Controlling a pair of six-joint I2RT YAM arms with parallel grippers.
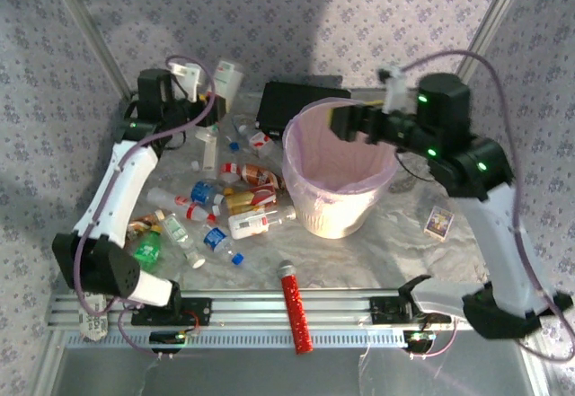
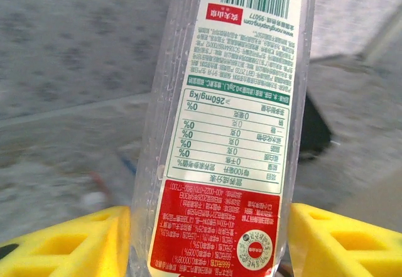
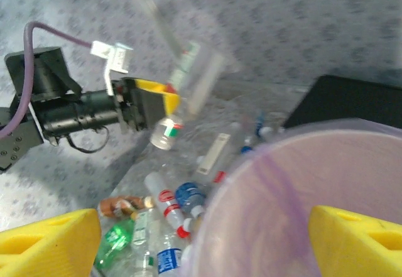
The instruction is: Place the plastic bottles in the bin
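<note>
My left gripper is raised at the back left, shut on a clear plastic bottle with a red and white label; the yellow fingers press both its sides. The same held bottle tilts up in the right wrist view. Several more bottles lie scattered on the table left of the bin, among them a green one. The pale-pink bin stands mid-table. My right gripper hovers over its rim, open, with nothing between its fingers.
A flat black box sits behind the bin. A red glitter tube lies across the front rail. A small printed card box rests right of the bin. A clear bottle with a white label lies among the other bottles.
</note>
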